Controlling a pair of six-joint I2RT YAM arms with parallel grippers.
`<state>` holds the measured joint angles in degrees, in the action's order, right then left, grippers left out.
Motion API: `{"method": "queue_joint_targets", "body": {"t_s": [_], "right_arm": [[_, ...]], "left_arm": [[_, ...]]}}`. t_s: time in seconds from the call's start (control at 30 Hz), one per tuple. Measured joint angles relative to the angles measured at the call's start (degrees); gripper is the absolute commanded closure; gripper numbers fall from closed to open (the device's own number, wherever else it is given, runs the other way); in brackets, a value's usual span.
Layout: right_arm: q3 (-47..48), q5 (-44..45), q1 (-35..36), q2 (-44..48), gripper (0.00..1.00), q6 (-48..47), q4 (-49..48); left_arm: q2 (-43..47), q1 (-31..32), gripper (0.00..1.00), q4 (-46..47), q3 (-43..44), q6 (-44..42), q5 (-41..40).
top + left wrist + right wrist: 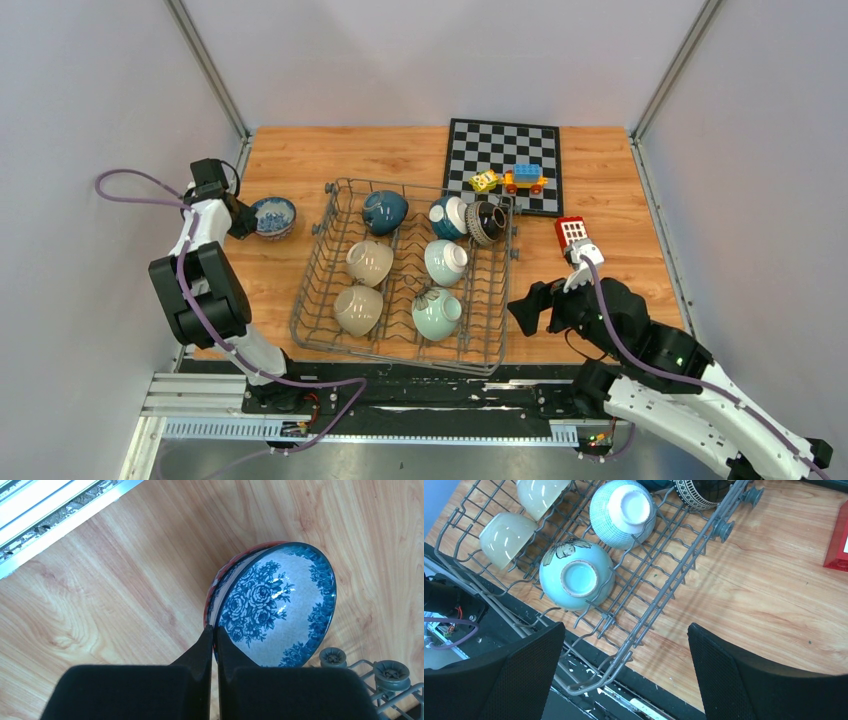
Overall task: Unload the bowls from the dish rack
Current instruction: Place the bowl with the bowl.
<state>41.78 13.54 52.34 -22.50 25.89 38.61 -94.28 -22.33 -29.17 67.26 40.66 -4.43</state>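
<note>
A blue-and-white patterned bowl (pixel 274 215) (pixel 277 605) with a red outside rests on the wood, left of the dish rack (pixel 310 290). My left gripper (pixel 243 217) (pixel 214 629) is shut on the bowl's near rim, one fingertip outside it and one inside. Several bowls lie tipped in the rack: a dark teal one (pixel 384 211), two beige ones (pixel 369 262), a pale celadon one (pixel 437 313) (pixel 576 576) and a dark striped one (pixel 486 222). My right gripper (pixel 535 303) (pixel 625 630) hangs open by the rack's right side, holding nothing.
A black-and-white chessboard (pixel 503 163) lies at the back with toy blocks (pixel 525 178) on it. A red-and-white block (pixel 571 232) (pixel 838 545) stands right of the rack. Grey walls close in both sides, and a metal rail (pixel 200 400) runs along the near edge.
</note>
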Motion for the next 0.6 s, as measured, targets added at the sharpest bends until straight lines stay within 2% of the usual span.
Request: {"method": "queue_joint_targets", "body": {"t_s": [0.6], "right_arm": [[0.0,0.0,0.0,-0.3,0.04,0.0,0.0]], "left_arm": [[2.2,0.0,1.0,2.0,-1.4,1.9,2.2]]}}
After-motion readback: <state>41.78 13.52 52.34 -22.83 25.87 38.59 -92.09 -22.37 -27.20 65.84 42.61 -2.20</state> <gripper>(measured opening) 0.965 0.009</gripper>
